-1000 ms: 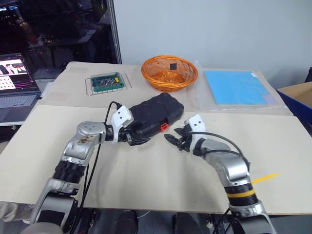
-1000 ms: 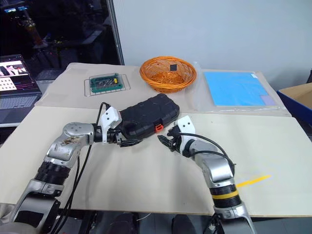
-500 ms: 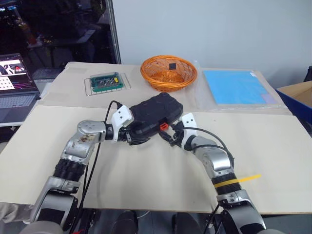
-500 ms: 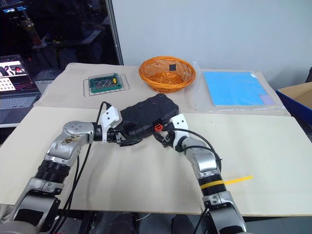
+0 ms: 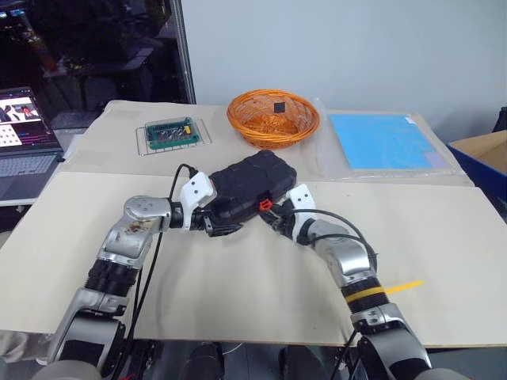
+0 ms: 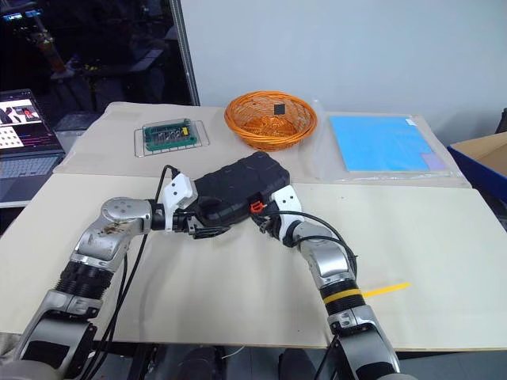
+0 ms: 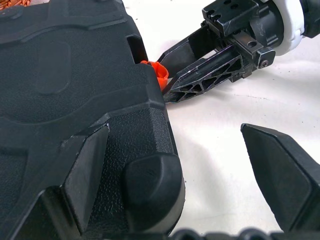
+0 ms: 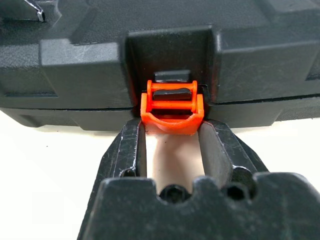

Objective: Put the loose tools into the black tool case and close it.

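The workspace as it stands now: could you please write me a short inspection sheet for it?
Surface: table covered in beige sheeting, with a yellow tape strip near the right arm.
Job's things: black tool case lies closed; its orange latch faces the right gripper. Loose tools: nothing seen.
Clutter: orange woven basket, green parts box and blue sheet at the far side.
Grippers: left gripper is open, one finger on the case's corner; right gripper has a finger on either side of the latch.
Cables: black cable along the left arm, another on the right.
Surroundings: laptop at left, cardboard box at right.
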You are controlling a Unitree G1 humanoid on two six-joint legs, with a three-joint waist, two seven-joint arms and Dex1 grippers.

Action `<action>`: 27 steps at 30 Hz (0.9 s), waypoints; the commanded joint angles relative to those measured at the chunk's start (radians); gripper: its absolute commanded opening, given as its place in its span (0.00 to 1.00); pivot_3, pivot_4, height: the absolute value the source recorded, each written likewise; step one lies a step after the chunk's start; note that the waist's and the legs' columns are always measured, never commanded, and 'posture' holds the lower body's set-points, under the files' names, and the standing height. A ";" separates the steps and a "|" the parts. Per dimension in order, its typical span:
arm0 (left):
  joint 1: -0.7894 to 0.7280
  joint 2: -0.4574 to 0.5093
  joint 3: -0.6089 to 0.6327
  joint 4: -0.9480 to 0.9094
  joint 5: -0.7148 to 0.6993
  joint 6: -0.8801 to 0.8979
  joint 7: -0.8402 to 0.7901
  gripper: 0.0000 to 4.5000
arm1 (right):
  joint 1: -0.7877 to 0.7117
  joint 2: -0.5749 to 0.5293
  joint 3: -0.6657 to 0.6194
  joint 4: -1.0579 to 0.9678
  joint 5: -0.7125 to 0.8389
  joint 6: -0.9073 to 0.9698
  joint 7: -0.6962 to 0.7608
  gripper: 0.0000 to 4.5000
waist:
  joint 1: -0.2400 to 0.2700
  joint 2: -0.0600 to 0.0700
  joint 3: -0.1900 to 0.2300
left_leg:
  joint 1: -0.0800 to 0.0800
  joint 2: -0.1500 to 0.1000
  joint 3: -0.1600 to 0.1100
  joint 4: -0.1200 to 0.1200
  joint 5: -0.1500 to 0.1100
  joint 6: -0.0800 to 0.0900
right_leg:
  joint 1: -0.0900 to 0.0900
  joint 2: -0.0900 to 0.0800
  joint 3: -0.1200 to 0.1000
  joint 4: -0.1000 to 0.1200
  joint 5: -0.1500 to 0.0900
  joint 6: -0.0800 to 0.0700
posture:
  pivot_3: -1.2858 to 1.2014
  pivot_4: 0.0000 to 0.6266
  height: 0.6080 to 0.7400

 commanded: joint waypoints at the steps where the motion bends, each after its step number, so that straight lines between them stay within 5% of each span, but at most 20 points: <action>1: 0.036 0.011 -0.027 0.030 0.024 0.036 -0.001 1.00 | 0.002 -0.029 0.008 -0.125 -0.012 -0.001 0.017 0.28 | 0.001 0.000 0.000 | 0.000 0.000 0.000 0.000 0.000 0.000 | 0.000 0.000 0.000 0.000 0.000 0.000 | 0.52 0.24 1.00; 19: 0.017 -0.008 -0.057 0.053 0.043 0.032 0.007 1.00 | -0.078 -0.025 0.015 -0.205 -0.011 0.165 0.004 0.28 | 0.004 0.000 0.000 | -0.001 0.000 0.000 -0.001 0.000 0.000 | -0.001 0.000 0.000 0.000 -0.001 0.000 | 0.52 0.24 1.00; 20: 0.018 -0.009 -0.057 0.051 0.042 0.033 0.008 1.00 | -0.082 -0.024 0.017 -0.195 -0.013 0.162 0.008 0.48 | 0.003 0.000 0.000 | -0.001 0.000 0.000 -0.001 0.000 0.000 | -0.001 0.000 0.000 0.001 -0.001 0.000 | 0.52 0.24 1.00; 22: 0.020 -0.010 -0.058 0.047 0.040 0.036 0.009 1.00 | -0.089 -0.024 0.016 -0.196 -0.014 0.167 0.011 0.63 | 0.001 0.000 0.000 | 0.000 0.000 0.000 -0.001 0.000 0.000 | -0.001 0.000 0.000 0.001 -0.001 0.000 | 0.52 0.24 1.00; 25: 0.021 -0.011 -0.060 0.046 0.040 0.038 0.012 1.00 | -0.078 -0.034 0.004 -0.249 0.009 0.208 0.022 0.83 | 0.001 0.000 0.000 | 0.001 0.000 -0.001 -0.001 0.000 0.000 | 0.000 0.001 0.000 0.001 -0.001 0.000 | 0.52 0.24 1.00; 27: 0.021 -0.013 -0.059 0.047 0.040 0.038 0.014 1.00 | -0.059 -0.058 -0.001 -0.297 0.020 0.242 0.038 0.83 | 0.003 0.000 0.000 | 0.000 0.000 0.000 -0.001 0.000 0.000 | 0.000 0.000 0.000 0.001 -0.001 0.000 | 0.52 0.24 1.00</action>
